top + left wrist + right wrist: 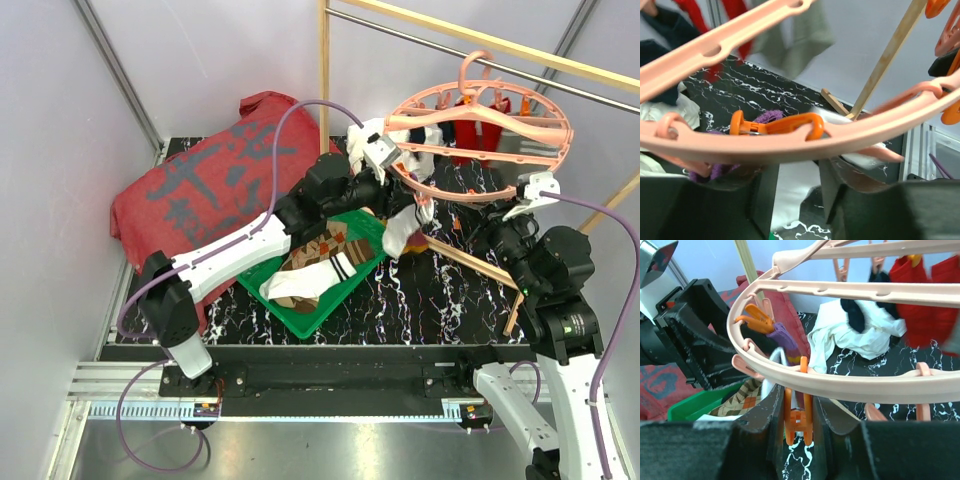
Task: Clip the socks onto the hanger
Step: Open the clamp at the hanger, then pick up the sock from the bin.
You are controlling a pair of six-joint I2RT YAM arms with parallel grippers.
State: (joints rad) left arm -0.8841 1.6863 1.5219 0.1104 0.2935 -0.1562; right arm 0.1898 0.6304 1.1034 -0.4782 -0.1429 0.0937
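Observation:
The salmon-pink ring hanger [480,130] hangs from the rail at the back right. My left gripper [405,190] is at the ring's near left edge, jaws open. In its wrist view [795,185] a white sock [787,192] shows in the gap, under an orange clip [775,125] holding a purple sock [765,116]. That white sock [400,232] dangles below the ring. My right gripper [520,200] is under the ring's near edge, shut [799,410] on an orange clip [799,417]. Red [925,305], navy [860,310] and white [855,337] socks hang on the far side.
A green tray [330,305] with argyle and striped socks [305,275] sits mid-table under the left arm. A big red cloth [210,180] lies at the back left. The wooden-and-metal rail frame [324,60] stands behind, with its wooden foot [470,265] on the table.

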